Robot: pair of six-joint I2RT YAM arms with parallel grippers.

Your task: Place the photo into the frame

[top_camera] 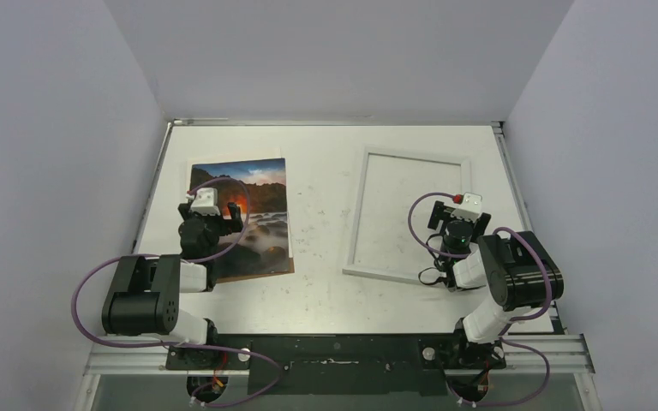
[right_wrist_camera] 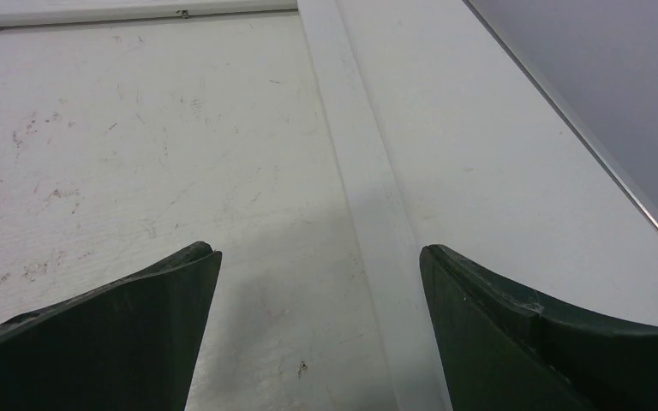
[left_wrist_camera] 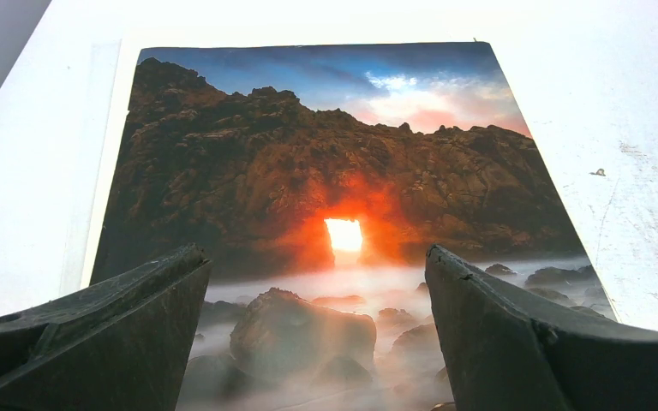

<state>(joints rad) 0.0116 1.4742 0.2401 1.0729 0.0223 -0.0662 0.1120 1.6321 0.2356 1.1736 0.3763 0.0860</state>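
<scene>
photo (top_camera: 261,205) flat on table (top_camera: 321,227), left | frame (top_camera: 417,157) flat on table, right | well apart

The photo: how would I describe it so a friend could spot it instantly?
Start at the white table and look at its left half. Lying flat there is a rectangular print of dark rocks around an orange-red glow. It is the only colourful thing; the thin white rectangular frame to its right is plain.
</scene>
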